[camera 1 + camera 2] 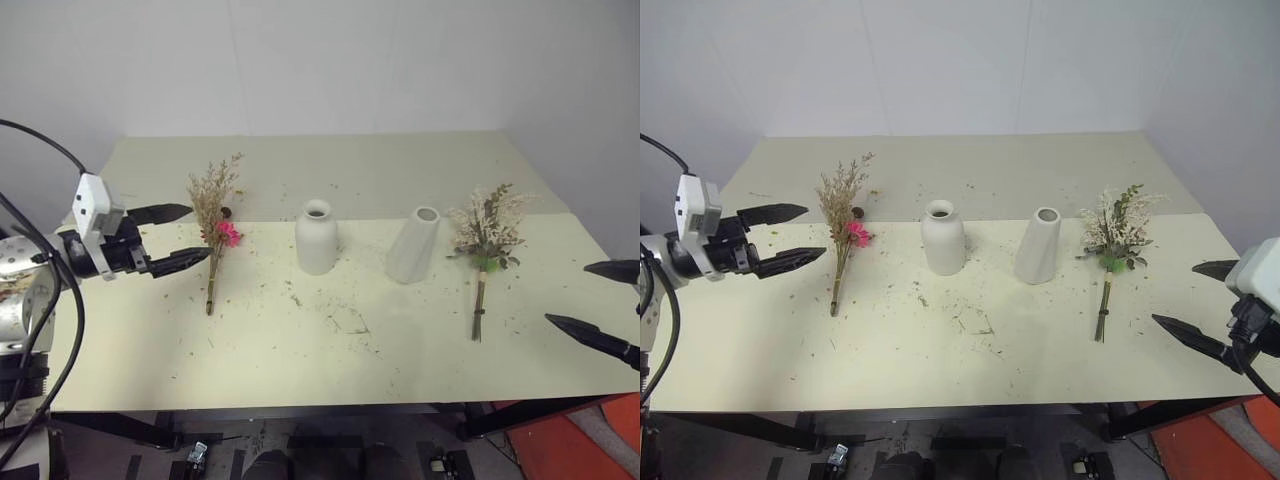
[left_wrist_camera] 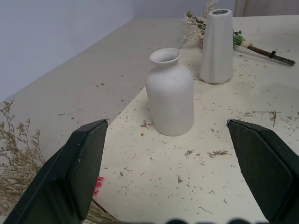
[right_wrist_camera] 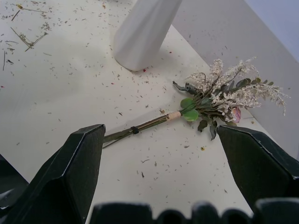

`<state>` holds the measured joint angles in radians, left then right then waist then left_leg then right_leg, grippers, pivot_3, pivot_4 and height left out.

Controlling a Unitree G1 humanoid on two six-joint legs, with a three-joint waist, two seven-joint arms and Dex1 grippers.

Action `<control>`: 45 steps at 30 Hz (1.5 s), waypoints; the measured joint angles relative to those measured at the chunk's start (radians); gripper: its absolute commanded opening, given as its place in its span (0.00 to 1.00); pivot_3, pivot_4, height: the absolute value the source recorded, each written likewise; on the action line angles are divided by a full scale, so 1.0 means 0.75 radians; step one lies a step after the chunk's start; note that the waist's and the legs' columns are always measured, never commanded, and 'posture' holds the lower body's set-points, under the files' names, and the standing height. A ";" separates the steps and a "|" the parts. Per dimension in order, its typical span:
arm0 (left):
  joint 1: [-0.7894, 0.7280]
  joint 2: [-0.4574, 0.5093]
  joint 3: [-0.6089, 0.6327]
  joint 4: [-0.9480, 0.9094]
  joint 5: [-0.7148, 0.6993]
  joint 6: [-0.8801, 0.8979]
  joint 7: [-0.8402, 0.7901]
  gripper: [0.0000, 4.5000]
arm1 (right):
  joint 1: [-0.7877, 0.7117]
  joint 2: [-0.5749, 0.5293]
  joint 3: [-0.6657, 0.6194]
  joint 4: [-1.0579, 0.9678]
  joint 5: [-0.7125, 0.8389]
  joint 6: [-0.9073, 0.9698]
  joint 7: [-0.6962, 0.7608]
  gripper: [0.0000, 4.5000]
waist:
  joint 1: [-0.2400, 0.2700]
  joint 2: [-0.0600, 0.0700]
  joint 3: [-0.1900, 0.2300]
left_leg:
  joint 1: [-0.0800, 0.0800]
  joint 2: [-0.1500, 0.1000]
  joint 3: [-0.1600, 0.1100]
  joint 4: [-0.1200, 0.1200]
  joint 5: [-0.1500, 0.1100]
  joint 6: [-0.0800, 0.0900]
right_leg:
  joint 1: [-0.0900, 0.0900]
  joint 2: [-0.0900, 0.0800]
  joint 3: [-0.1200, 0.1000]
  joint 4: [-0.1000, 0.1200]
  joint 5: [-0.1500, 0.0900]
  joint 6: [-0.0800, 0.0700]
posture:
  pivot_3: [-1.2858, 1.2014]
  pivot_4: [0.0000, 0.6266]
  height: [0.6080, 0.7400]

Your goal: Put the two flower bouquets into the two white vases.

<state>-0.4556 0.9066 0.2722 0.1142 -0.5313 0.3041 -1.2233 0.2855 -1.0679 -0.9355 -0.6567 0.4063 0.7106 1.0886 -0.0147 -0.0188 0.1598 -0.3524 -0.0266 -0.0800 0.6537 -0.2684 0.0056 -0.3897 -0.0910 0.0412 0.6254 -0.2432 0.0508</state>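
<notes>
Here, from my head cameras, the pale yellow table carries both matte white vases upright mid-table: the bottle-shaped vase and, to its right, the taller tapered cone vase. The slim tan dried-grass bunch with a magenta flower lies left of them, just beside my left gripper, whose fingers are spread wide and empty. The fuller cream-and-green bouquet with pale pink roses lies right of the cone.

My left wrist camera faces the bottle vase between parted fingers.

My right wrist camera looks down on the fuller bouquet's stems; my right gripper gapes wide, holding nothing.
</notes>
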 measured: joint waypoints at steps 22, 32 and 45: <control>-0.123 -0.082 -0.055 0.005 -0.002 -0.001 -0.008 0.99 | -0.047 -0.017 0.031 -0.043 -0.013 0.166 -0.129 1.00 | 0.006 0.000 0.000 | 0.000 -0.003 0.000 0.000 0.000 0.000 | 0.000 0.000 -0.001 0.000 0.000 0.000 | 0.52 0.24 1.00; -0.471 -0.468 -0.397 -0.028 0.019 0.002 -0.032 0.99 | -0.530 -0.028 0.569 0.196 0.018 0.525 -0.449 1.00 | -0.011 -0.001 0.001 | -0.002 -0.007 0.000 0.006 0.000 0.000 | 0.000 -0.002 0.002 0.000 0.001 0.001 | 0.52 0.24 1.00; -0.555 -0.580 -0.558 -0.006 0.138 -0.058 -0.063 0.99 | -1.269 0.400 1.013 0.955 -0.128 0.807 -0.899 1.00 | -0.027 0.003 -0.001 | -0.016 -0.008 -0.001 0.008 0.000 0.001 | -0.017 -0.002 0.003 0.006 0.001 0.000 | 0.52 0.24 1.00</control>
<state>-0.8721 0.4717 -0.1466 0.1096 -0.4280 0.2608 -1.2704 -0.6665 -0.7677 -0.1754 0.0594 0.3102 1.3161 0.4147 -0.0350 -0.0168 0.1591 -0.3643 -0.0328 -0.0806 0.6598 -0.2682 0.0060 -0.4026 -0.0929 0.0438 0.6300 -0.2421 0.0510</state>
